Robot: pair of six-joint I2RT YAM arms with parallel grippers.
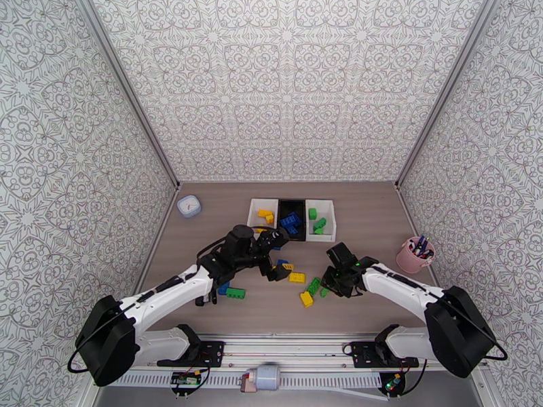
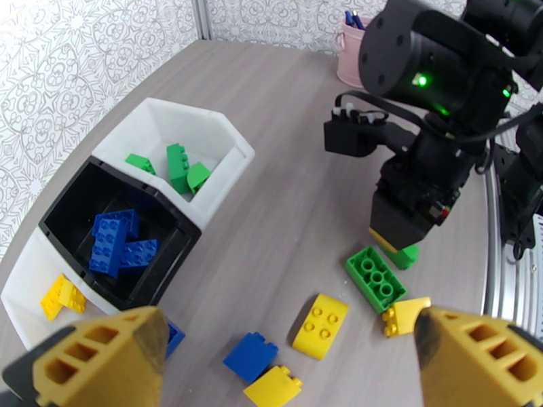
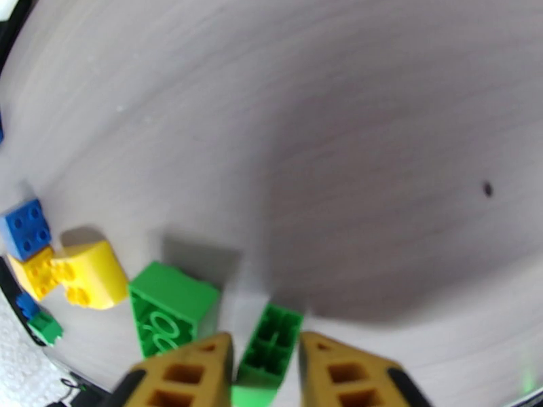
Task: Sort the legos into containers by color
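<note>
The left gripper (image 2: 288,354) is held wide open above loose legos (image 2: 319,323) scattered on the worktop (image 2: 292,130), near the containers (image 1: 305,218), in which yellow, blue and green pieces are kept apart. Further right, a small green brick (image 3: 275,334) is clamped by the right gripper (image 3: 268,361).

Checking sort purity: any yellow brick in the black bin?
No: the black bin holds just blue bricks; the yellow bricks lie in the white bin beside it.
</note>
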